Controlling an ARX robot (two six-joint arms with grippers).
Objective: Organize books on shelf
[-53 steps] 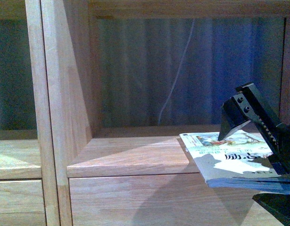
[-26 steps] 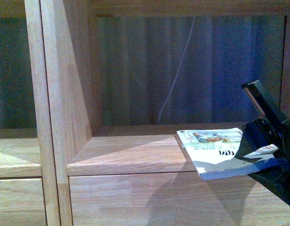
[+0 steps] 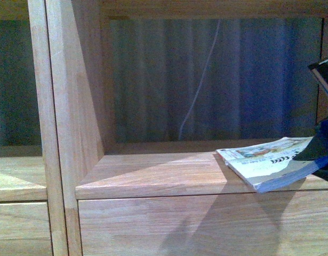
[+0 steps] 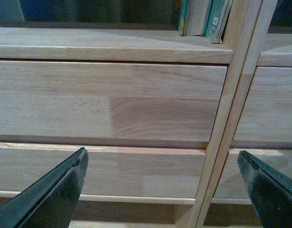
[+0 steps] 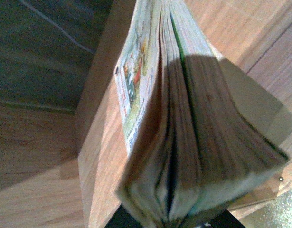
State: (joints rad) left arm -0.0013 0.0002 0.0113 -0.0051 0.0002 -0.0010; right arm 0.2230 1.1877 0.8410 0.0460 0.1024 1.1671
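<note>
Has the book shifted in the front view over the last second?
Yes. The book has slid right, away from the white cord behind the shelf.

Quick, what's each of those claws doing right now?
Left gripper: open, holding nothing.
Right gripper: shut on the book.

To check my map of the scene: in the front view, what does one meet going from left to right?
left cubby → upright wooden divider → hanging white cable → book → right gripper
</note>
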